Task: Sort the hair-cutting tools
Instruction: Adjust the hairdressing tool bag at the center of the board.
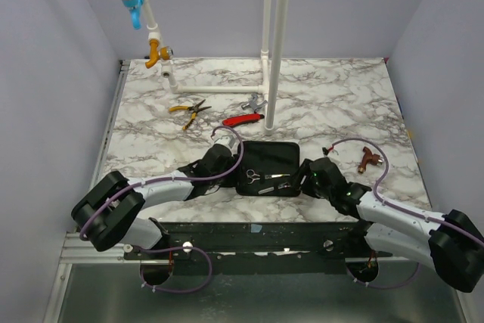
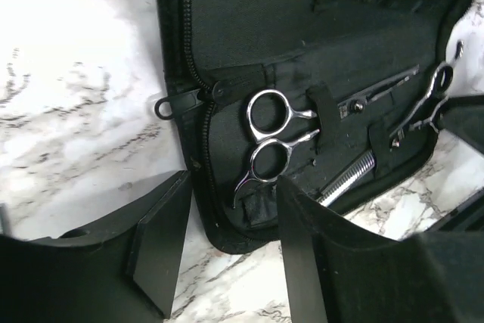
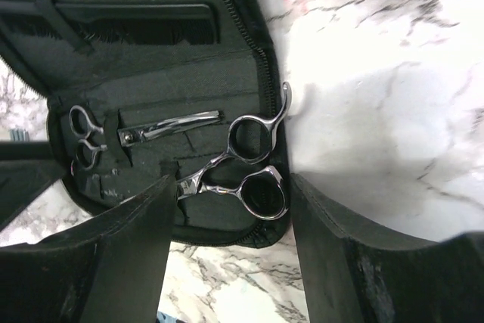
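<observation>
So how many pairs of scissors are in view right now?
2. Both lie in the black case: the left pair at its left end, the right pair at its right end. Folds may hide more.

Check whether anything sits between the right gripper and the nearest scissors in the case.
Nothing visible blocks the right gripper from the finger rings of the scissors. A black elastic strap crosses their shanks, pinning them into the case.

yellow-handled pliers (image 1: 189, 111) | red-handled tool (image 1: 243, 119) just beside white pipe (image 1: 276, 51) | brown object (image 1: 369, 159)
</observation>
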Robot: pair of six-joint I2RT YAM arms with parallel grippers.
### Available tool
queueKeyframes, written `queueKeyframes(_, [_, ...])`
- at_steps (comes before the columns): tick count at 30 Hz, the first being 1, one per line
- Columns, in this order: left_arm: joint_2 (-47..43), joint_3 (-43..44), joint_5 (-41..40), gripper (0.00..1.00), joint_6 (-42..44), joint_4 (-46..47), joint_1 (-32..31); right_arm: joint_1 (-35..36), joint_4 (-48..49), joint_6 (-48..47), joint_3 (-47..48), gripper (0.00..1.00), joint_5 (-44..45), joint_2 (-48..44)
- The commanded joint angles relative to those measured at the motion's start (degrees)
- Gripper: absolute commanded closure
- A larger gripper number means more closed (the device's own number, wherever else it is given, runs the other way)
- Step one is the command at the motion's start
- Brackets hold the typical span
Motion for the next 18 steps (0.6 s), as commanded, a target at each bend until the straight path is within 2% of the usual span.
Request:
queueKeyframes(1, [1.12,-2.00,-0.37,0.53,-0.39,-0.15,-0.18,6.09,1.81,4.86,-2.72,0.37,-3.05,2.13])
queueKeyframes(7, [-1.01,-1.60,-5.40,0.59,-0.34,-5.76,0.58,16.15,-0.93,6.85,2.83,0.37,2.23,8.11])
queueKeyframes(13, [-1.68,-0.46,-8.69,0.68,0.36,-9.12,0.85,18.66,-11.89,3.06,7.43,0.37,9.01,3.52])
queueKeyframes(18, [-0.34,0.40,-8.26,0.78,0.64,-8.97,0.94,18.61,-17.48,-5.37,11.29,0.41,13.53,-0.98])
